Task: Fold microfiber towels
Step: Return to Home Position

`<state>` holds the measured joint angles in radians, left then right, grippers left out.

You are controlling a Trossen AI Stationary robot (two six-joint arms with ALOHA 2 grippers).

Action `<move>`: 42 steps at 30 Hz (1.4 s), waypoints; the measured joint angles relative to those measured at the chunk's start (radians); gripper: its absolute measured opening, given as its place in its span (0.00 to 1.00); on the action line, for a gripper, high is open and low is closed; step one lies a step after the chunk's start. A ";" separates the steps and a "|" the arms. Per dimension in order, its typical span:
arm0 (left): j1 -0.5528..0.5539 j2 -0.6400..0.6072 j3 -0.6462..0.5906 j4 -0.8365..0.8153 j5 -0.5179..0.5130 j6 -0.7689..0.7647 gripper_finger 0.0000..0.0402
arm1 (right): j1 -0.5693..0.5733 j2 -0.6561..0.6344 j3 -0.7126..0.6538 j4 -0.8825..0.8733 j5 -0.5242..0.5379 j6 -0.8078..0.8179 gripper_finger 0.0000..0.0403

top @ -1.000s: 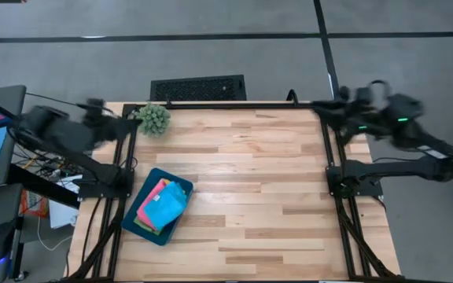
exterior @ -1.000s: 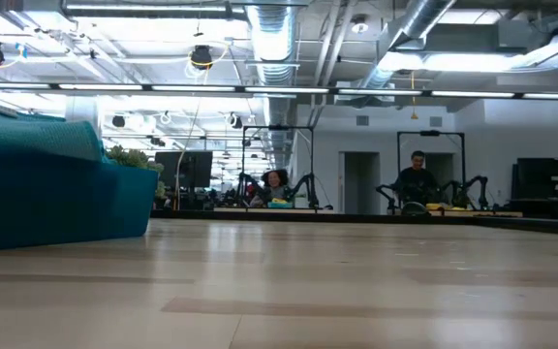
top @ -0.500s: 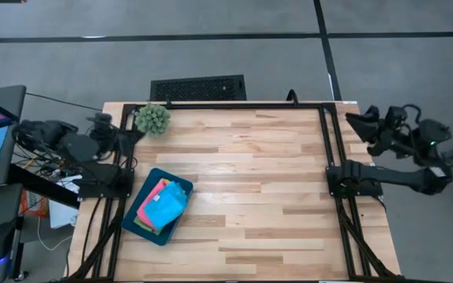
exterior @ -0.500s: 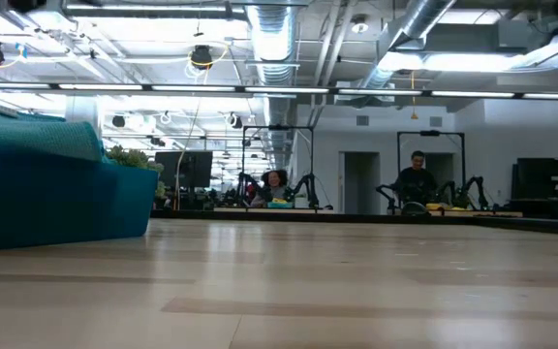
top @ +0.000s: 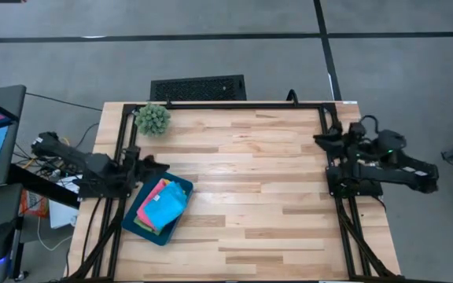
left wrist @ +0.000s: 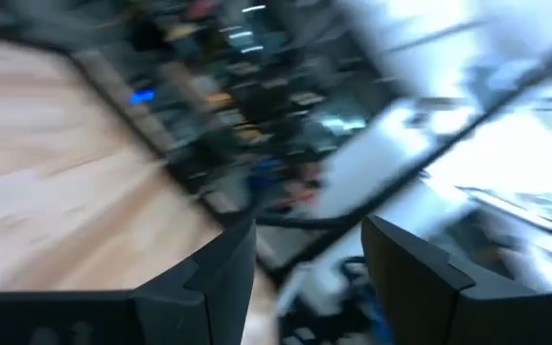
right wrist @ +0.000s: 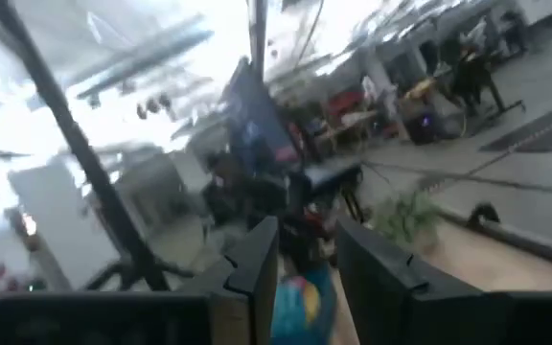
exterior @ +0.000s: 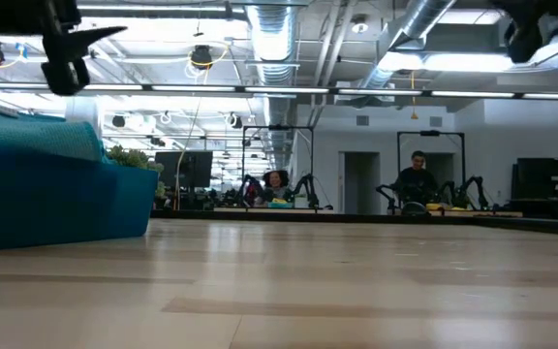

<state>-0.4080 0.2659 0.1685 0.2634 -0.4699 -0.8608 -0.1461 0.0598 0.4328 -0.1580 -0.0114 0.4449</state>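
**Both arms swing in, towels left stacked in the tray**

Since half a second ago, both arms have come in from beyond the table's sides and come down, though still high above its edges.

High view: the left gripper [top: 157,166] now sits at the left edge of the table [top: 258,204], just beside the far corner of the tray [top: 182,186]. The right gripper [top: 325,140] is tucked at the right edge, well apart from everything. The microfiber towels [top: 162,204] lie in the tray, the light blue towel [top: 167,207] on top with the pink towel [top: 153,193] showing beneath. The other two are hard to make out. The plant ball [top: 153,119] stands untouched at the far left corner.

Low view: dark gripper parts have dropped into the top corners, which were bare a moment ago. The tray wall fills the left, and people sit at stations far behind.

Left wrist view: the fingers are spread, with nothing between them.

Right wrist view: the fingers stand apart and carry nothing.

Judging from this, the folding has yet to start and the arms are only moving in.
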 joint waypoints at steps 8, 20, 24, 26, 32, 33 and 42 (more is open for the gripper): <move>0.000 -0.051 -0.144 0.338 0.222 0.314 0.46 | 0.090 -0.050 -0.298 0.427 -0.069 -0.035 0.33; 0.000 -0.103 -0.143 0.209 0.245 0.578 0.46 | 0.164 -0.055 -0.421 0.304 0.115 -0.060 0.33; 0.000 -0.103 -0.143 0.158 0.171 0.560 0.46 | 0.164 -0.054 -0.423 0.193 0.116 -0.029 0.33; 0.001 -0.103 -0.143 0.132 0.163 0.557 0.46 | 0.164 -0.054 -0.423 0.198 0.115 -0.096 0.33; 0.026 -0.104 -0.143 0.149 0.181 0.616 0.46 | 0.163 -0.055 -0.421 0.218 0.115 -0.302 0.33; 0.030 -0.104 -0.143 0.153 0.209 0.619 0.46 | 0.162 -0.055 -0.421 0.218 0.115 -0.320 0.33; 0.064 -0.104 -0.143 0.121 0.271 0.641 0.46 | 0.121 -0.055 -0.421 0.218 0.123 -0.384 0.33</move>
<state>-0.3437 0.1623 0.0254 0.3842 -0.1993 -0.2202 -0.0254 0.0051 0.0116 0.0596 0.1120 0.0608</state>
